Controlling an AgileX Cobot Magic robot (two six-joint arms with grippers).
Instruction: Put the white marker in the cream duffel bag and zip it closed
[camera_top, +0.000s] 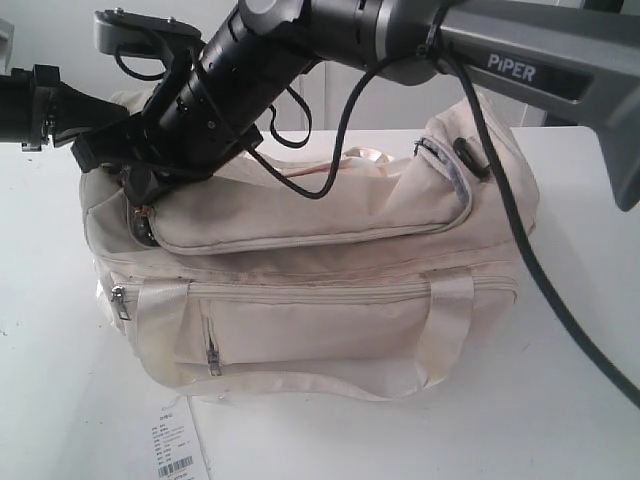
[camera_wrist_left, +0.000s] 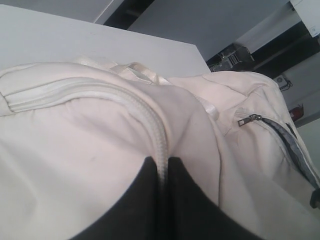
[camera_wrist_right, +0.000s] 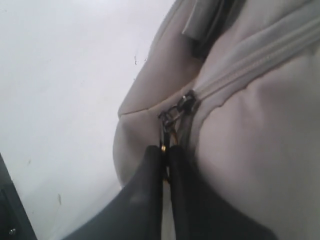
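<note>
The cream duffel bag (camera_top: 330, 300) lies on the white table, and its curved top zip reads closed along the front. My right arm reaches across to the bag's left end. There the right gripper (camera_wrist_right: 165, 150) is shut on the dark metal zip pull (camera_wrist_right: 172, 117), which hangs from the slider at the end of the zip. My left gripper (camera_wrist_left: 161, 167) is shut on the ridge of the top zip of the duffel bag (camera_wrist_left: 75, 150), near that same end. In the exterior view both grippers sit close together at the bag's left end. The white marker is out of view.
A white barcoded paper tag (camera_top: 175, 450) lies on the table (camera_top: 580, 400) in front of the bag. A black cable (camera_top: 540, 270) hangs from the right arm across the bag's right end. A side pocket zip (camera_top: 455, 185) runs there.
</note>
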